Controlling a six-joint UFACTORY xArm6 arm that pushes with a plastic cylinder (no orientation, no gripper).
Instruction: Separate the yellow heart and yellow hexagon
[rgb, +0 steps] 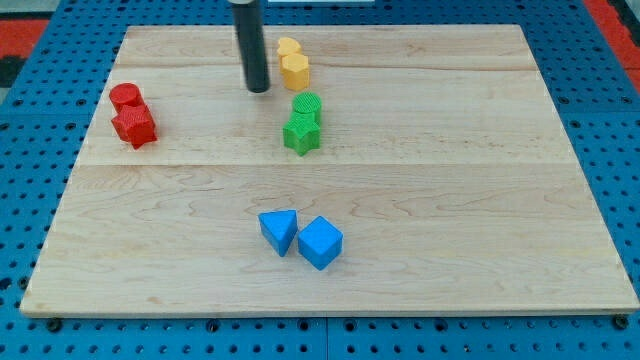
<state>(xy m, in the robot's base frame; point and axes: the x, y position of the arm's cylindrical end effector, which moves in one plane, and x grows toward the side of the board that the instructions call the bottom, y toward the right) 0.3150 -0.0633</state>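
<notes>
Two yellow blocks (293, 62) touching, my tip (258, 89) just left, no claw, green pair (303, 122) below.

The wooden board (450, 200) is carrying yellow blocks (293, 63) at 12 o'clock, red blocks (131, 114) at 10, green blocks (303, 122) near centre, blue blocks (300, 236) at 6.

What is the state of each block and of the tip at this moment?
yellow heart: touching the yellow hexagon, not separated
yellow hexagon: against the heart
my tip: left of the yellow pair, apart
green blocks: touching each other
red blocks: touching each other
blue blocks: side by side
</notes>
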